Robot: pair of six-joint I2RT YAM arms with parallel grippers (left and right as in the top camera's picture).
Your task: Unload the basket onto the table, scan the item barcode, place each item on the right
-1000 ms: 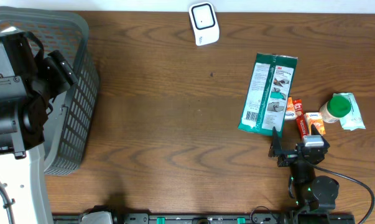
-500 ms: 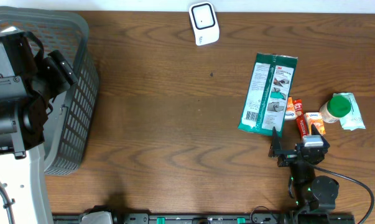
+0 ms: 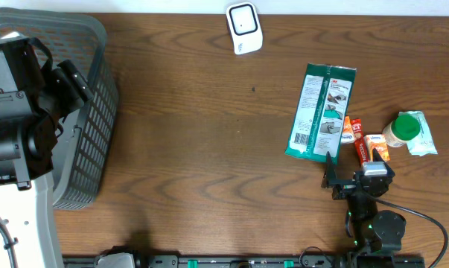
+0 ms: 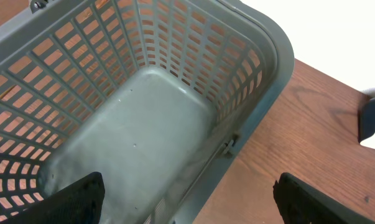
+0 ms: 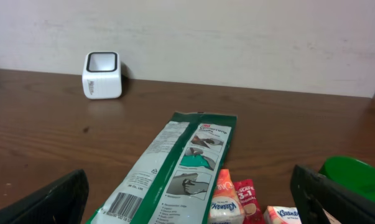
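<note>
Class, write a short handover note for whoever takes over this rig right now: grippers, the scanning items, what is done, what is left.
Left gripper: open, empty, above the grey basket.
Right gripper: open, empty, at the near end of the green 3M pack.
Pack lies flat, barcode up, beside red sachets and a green-lidded jar; white scanner stands at the far edge of the table.
Done: nothing lifted yet. Left: grasp an item, show its barcode to the scanner.

Basket (image 3: 90, 112) at left end of table (image 3: 194, 134); scanner (image 3: 243, 28) at far edge, near centre; flat packet (image 3: 321, 112) lies right of centre, sachets (image 3: 356, 140) just right of it, jar (image 3: 407, 126) right of those
</note>
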